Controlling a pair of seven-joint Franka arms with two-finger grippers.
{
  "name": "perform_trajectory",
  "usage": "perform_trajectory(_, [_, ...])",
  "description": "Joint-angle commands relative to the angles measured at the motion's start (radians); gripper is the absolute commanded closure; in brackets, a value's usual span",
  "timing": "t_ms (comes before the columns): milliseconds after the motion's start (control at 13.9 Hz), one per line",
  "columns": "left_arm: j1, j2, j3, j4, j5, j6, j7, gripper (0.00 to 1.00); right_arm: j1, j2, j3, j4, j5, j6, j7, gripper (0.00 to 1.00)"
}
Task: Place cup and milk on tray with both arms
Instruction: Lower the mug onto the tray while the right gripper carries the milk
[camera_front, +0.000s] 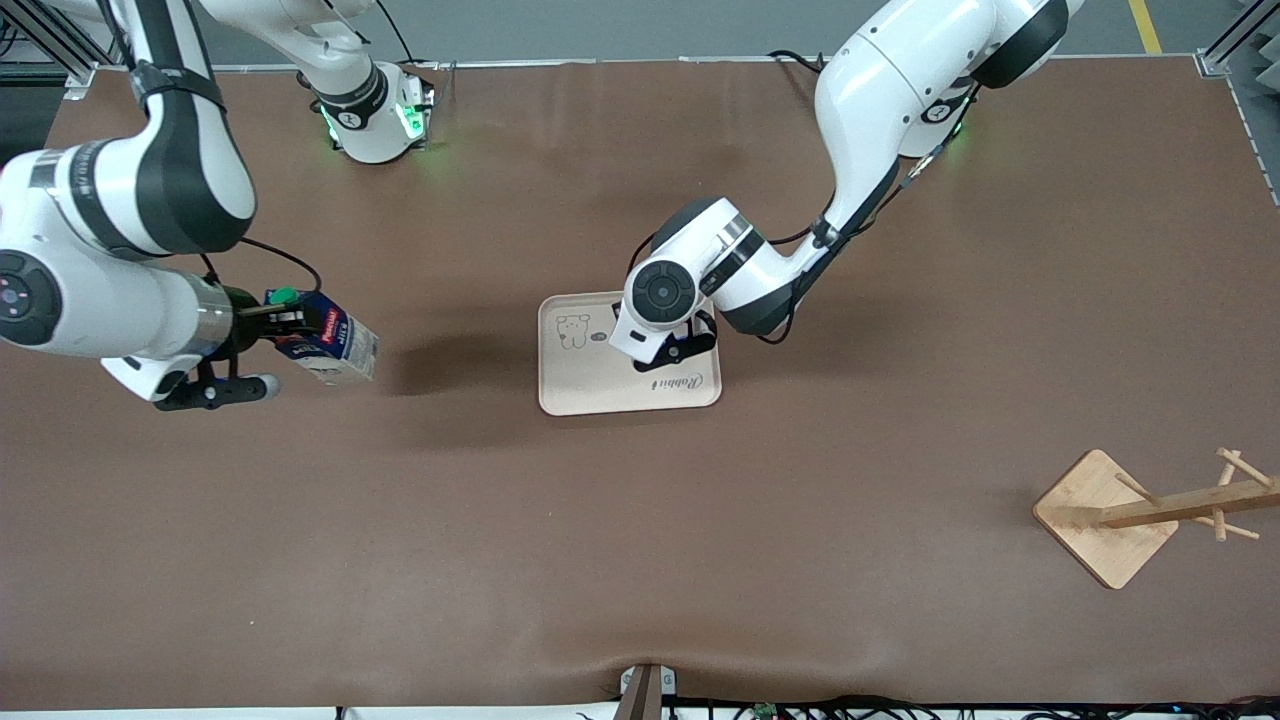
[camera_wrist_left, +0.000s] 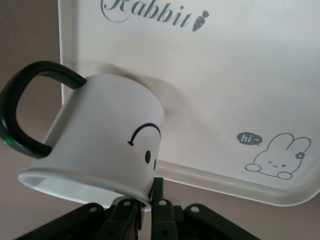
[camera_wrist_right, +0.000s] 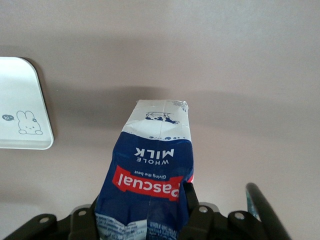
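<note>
My left gripper (camera_wrist_left: 147, 200) is shut on the rim of the cup (camera_wrist_left: 105, 145), a white mug with a black smiley face and a black handle. The cup is tilted, its base over the edge of the cream tray (camera_wrist_left: 240, 90); whether it touches the tray I cannot tell. In the front view the left gripper (camera_front: 680, 345) is over the tray (camera_front: 590, 385) and the arm hides the cup. My right gripper (camera_wrist_right: 141, 200) is shut on the milk (camera_wrist_right: 150, 170), a blue carton. The milk (camera_front: 325, 345) hangs tilted over the table toward the right arm's end, apart from the tray.
A wooden rack (camera_front: 1105, 515) with pegs lies on its square base toward the left arm's end, nearer the front camera than the tray. Brown cloth covers the table (camera_front: 640, 560). Two tray corners show in the right wrist view.
</note>
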Motion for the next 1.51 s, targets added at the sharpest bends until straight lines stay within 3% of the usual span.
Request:
perform_trajectory(0, [-0.008,0.015,0.011,0.022,-0.01,-0.007,-0.004,0.47,0.059,0.014,-0.005,0.024,0.008,-0.018,0.103,0.96])
perform_trajectory(72, [0.002,0.013,0.011,0.022,-0.012,-0.009,-0.003,0.35,0.071,0.023,-0.005,0.024,0.017,-0.016,0.104,0.96])
perform_trajectory(144, [0.005,0.01,0.011,0.022,-0.01,-0.009,-0.001,0.12,0.085,0.03,-0.003,0.024,0.02,-0.012,0.104,0.96])
perform_trajectory(215, [0.005,0.007,0.011,0.023,-0.007,-0.009,0.002,0.0,0.107,0.032,-0.005,0.024,0.034,-0.013,0.104,0.96])
perform_trajectory(503, [0.028,-0.025,0.007,0.032,-0.01,-0.045,0.003,0.0,0.162,0.032,-0.005,0.024,0.106,-0.01,0.177,0.96])
perform_trajectory(718, [0.066,-0.074,0.013,0.131,0.002,-0.192,0.006,0.0,0.271,0.033,-0.005,0.031,0.122,0.031,0.325,0.96])
perform_trajectory(1005, [0.225,-0.241,0.017,0.125,0.052,-0.237,0.121,0.0,0.39,0.078,-0.005,0.029,0.154,0.154,0.503,0.96])
perform_trajectory(1436, [0.428,-0.376,0.02,0.126,0.076,-0.352,0.29,0.0,0.542,0.176,-0.005,0.031,0.143,0.359,0.661,0.96])
